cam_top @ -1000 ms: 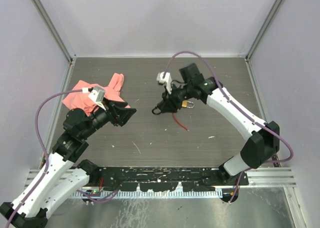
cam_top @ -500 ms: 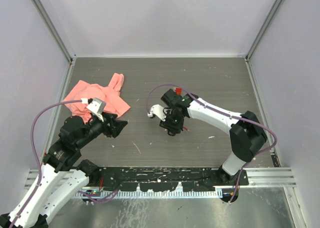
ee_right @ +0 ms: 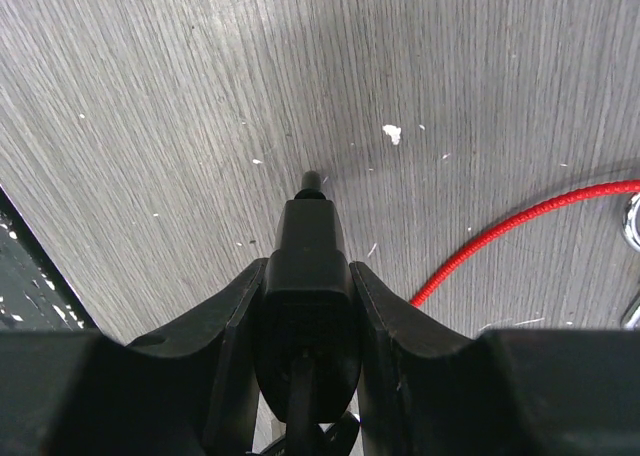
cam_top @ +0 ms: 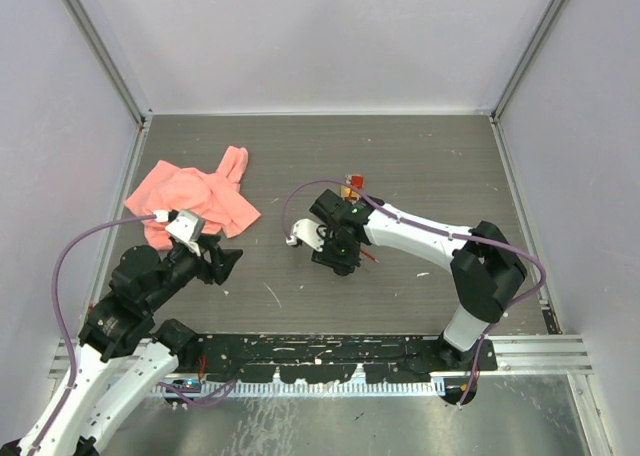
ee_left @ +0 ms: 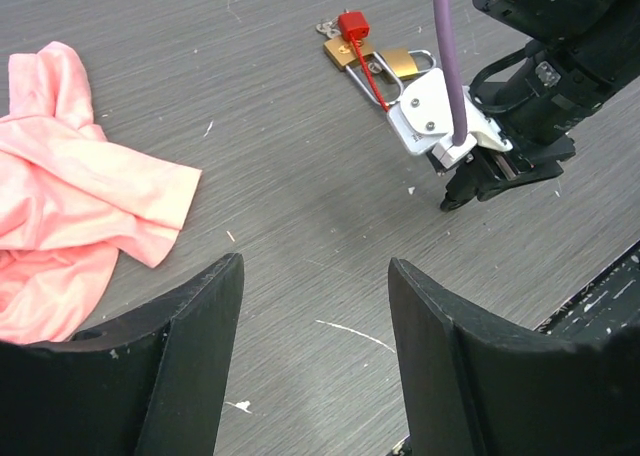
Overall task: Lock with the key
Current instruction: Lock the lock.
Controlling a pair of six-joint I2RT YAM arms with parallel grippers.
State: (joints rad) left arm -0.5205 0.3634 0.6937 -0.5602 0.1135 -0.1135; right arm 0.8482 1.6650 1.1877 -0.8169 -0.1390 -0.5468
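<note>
Two brass padlocks [ee_left: 345, 52] [ee_left: 405, 63] lie together on the dark table, tied by a red cord [ee_left: 370, 76] with a red tag [ee_left: 352, 23]; from above they show at the padlocks [cam_top: 350, 184]. My right gripper [ee_right: 308, 266] is shut on a black key [ee_right: 305, 296] whose tip [ee_right: 312, 183] points down close to the table, just near of the padlocks. From above, the right gripper [cam_top: 335, 259] sits low at the table's middle. My left gripper [ee_left: 315, 276] hangs open and empty over bare table, to the left of the right gripper [ee_left: 500, 171].
A crumpled pink cloth [cam_top: 195, 198] lies at the left, beside the left gripper [cam_top: 222, 264]. The red cord [ee_right: 520, 231] trails right of the key. A purple cable [cam_top: 300, 198] loops over the right wrist. Grey walls close in three sides.
The right arm swung from the back middle toward the near side and came down low over the table. The left arm drew back toward its base.
</note>
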